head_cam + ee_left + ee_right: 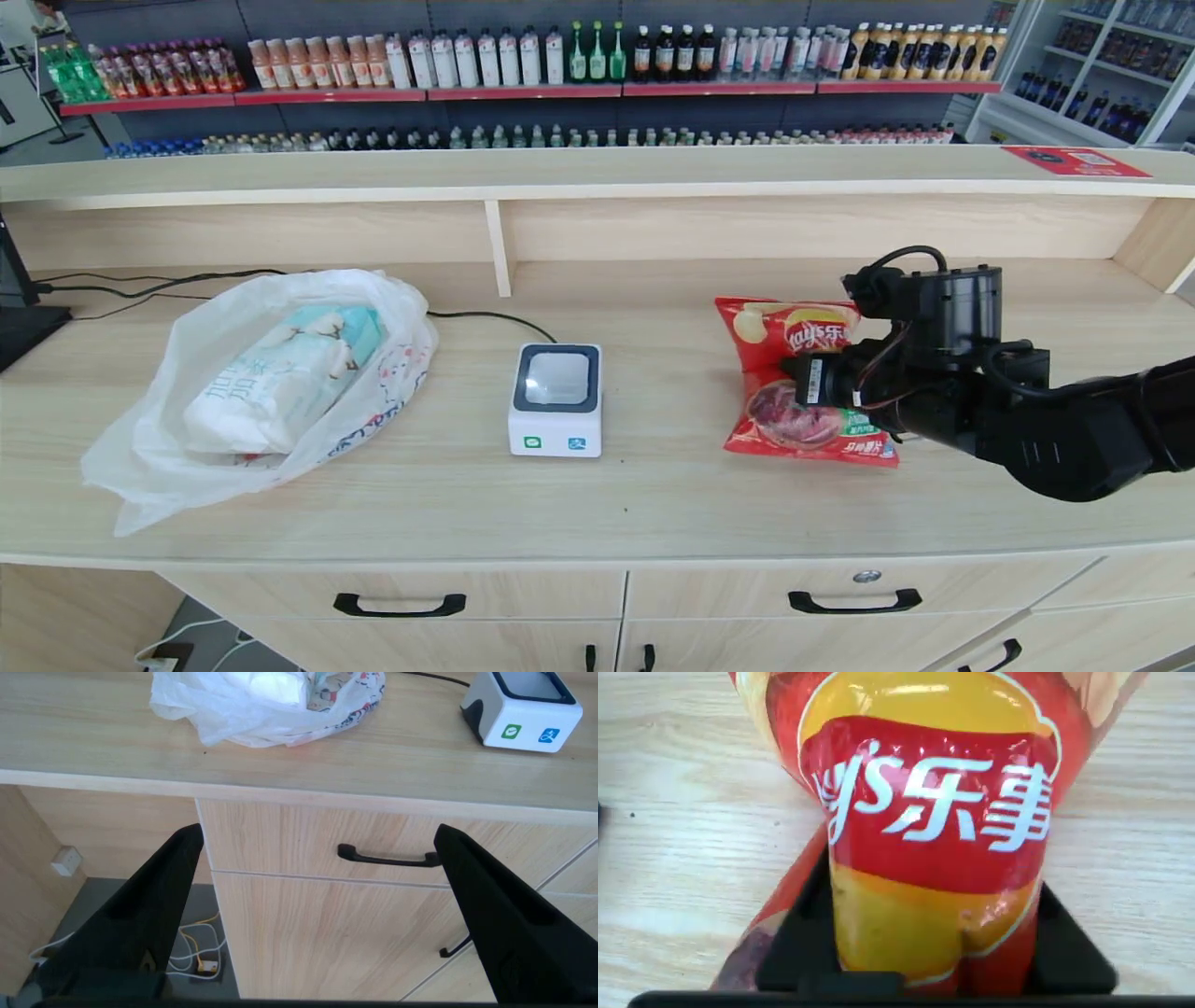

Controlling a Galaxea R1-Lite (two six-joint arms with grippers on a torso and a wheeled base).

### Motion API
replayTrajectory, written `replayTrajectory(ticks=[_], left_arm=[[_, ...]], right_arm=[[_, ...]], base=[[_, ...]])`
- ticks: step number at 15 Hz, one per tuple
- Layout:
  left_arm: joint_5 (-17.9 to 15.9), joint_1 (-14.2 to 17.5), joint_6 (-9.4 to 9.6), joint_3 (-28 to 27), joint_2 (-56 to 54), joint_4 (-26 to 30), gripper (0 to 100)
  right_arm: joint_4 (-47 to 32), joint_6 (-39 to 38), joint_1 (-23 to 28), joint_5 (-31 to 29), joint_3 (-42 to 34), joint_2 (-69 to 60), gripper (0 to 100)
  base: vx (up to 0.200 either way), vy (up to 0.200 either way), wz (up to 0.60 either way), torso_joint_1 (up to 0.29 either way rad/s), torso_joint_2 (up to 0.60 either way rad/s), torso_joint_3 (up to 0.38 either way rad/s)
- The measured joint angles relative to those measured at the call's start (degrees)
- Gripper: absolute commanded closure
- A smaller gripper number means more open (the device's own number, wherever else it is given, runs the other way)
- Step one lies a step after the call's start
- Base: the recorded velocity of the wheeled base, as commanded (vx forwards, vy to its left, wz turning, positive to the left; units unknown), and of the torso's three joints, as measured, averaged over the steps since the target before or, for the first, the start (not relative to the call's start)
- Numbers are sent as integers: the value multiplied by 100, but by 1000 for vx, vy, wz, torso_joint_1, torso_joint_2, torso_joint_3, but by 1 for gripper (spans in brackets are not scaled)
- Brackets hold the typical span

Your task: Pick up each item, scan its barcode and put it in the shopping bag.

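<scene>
One chip bag (803, 429) pinched at waist by right gripper (810, 381), long axis running away from robot; scanner (556, 399) lies to its left, shopping bag (168, 439) farther left.

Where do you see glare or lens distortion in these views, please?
Head view: the counter ledge bows slightly, a wide-lens curve, and the scanner window mirrors pale light. Right wrist view: bright glare streaks the glossy yellow of the chip bag pinched in the right gripper. Left wrist view: the open left gripper shows dark against the lit drawer front.
</scene>
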State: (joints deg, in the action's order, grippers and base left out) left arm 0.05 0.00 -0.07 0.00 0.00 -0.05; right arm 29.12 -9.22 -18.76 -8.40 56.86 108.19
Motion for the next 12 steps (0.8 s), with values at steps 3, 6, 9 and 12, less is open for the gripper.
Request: replayTrajectory(ticks=[3, 6, 9, 12], left_arm=[[-2, 0, 0, 0, 0, -2, 0], [-5, 0, 0, 0, 0, -2, 0], [-2, 0, 0, 0, 0, -2, 0], [-2, 0, 2, 0, 0, -2, 0]], right_arm=[[130, -24, 2, -5, -118, -11, 100], [453, -88, 2, -2, -193, -41, 100], [736, -169, 38, -5, -251, -199, 100], [851, -703, 35, -7, -367, -555, 100]], base=[[0, 0, 0, 0, 0, 0], [0, 0, 0, 0, 0, 0], [0, 0, 0, 0, 0, 0], [0, 0, 0, 0, 0, 0]])
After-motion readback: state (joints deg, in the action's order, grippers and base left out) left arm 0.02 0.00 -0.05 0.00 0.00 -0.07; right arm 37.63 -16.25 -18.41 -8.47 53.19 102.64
